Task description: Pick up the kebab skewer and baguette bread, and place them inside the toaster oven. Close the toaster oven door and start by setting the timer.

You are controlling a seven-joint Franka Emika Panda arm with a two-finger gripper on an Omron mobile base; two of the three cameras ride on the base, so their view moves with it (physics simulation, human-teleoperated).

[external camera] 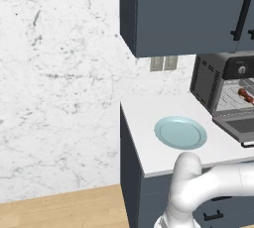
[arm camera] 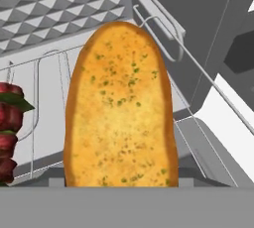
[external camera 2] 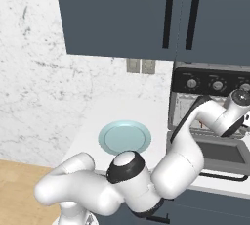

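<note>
Counter: a white worktop (external camera: 149, 123) fills the lower centre of the left base view, over dark blue-grey cabinet fronts.
Wall: white marble with grey veins covers the left half of both base views; a pair of grey wall sockets (external camera: 163, 63) sits just under the upper cabinets.
Upper cabinets: dark blue-grey doors (external camera 2: 127, 13) with black bar handles run across the top of the right base view.
Floor: light wood boards (external camera: 59, 209) show in the lower left of the left base view.
Plate: a pale blue round plate (external camera: 180, 133) lies bare on the counter, left of the oven and apart from it.
Toaster oven: the dark boxy toaster oven (external camera: 206, 81) stands at the right edge of the left base view, slotted side toward the camera.
Toaster oven door: the toaster oven door (external camera 2: 219, 153) hangs open, lying flat in front of the oven mouth.
Timer: silver-grey knobs line the control strip; which one is the timer cannot be told.
Kebab skewer: the kebab skewer (external camera: 245, 93) lies on the wire rack inside the oven; in the hand view its red chunks sit at the left edge, beside the bread.
Baguette bread: the baguette bread (arm camera: 120, 108) stands tall in the middle of the hand view, over the wire rack.
Gripper: the gripper reaches into the oven mouth at the right of the right base view; its fingers are hidden, so whether it clasps the bread cannot be told.
</note>
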